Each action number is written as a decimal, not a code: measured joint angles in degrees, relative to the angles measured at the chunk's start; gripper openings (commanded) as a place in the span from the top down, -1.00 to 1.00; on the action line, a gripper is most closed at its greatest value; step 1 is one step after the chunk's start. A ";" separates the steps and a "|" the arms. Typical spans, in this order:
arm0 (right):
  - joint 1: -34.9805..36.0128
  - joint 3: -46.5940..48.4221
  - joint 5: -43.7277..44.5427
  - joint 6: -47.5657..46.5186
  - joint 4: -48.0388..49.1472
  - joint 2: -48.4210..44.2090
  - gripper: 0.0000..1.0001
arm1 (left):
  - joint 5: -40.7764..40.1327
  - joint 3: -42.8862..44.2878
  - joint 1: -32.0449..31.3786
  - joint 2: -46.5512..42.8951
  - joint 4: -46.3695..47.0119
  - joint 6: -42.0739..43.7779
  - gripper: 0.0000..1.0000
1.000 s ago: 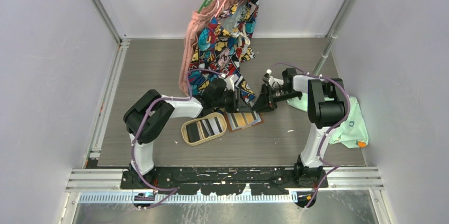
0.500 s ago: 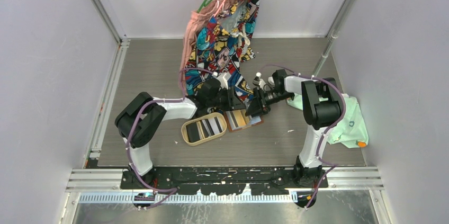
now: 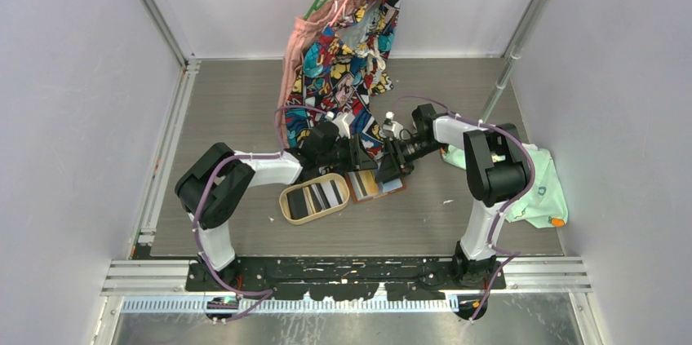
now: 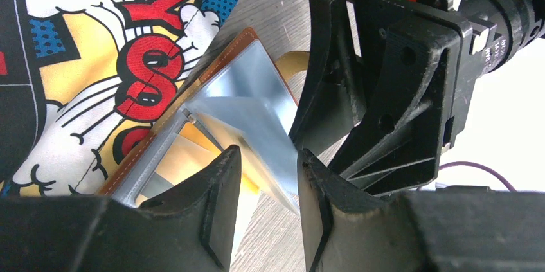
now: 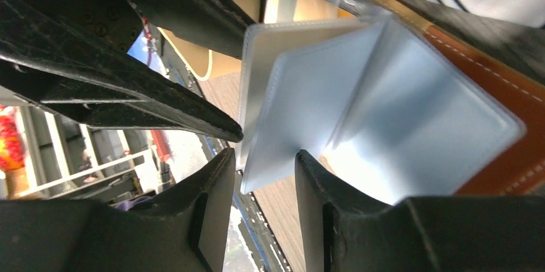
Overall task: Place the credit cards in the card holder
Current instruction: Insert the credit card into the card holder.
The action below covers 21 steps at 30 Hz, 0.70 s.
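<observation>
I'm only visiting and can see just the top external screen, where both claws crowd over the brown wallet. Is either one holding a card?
Observer: No card. Left wrist view: a clear plastic sleeve of the card holder stands up between the open fingers of the left gripper.
Operator: And the right one?
Observer: Right wrist view: the right gripper is open too, a sleeve edge between its fingertips.
Operator: Anything inside those sleeves?
Observer: The raised ones look see-through and empty.

Overhead view looks down; both wrist views closely share the card holder (image 4: 247,101).
</observation>
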 measured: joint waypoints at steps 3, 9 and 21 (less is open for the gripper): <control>0.00 0.00 2.56 0.13 0.15 -0.87 0.12 | 0.00 0.00 0.00 0.00 -0.13 -0.02 0.24; 0.00 -0.02 5.97 0.33 1.16 -3.43 0.13 | 0.02 0.00 0.09 0.00 -0.76 -0.07 0.25; 0.00 -0.02 7.02 0.33 1.51 -3.63 0.10 | -0.09 0.02 0.11 0.00 -4.96 0.98 0.30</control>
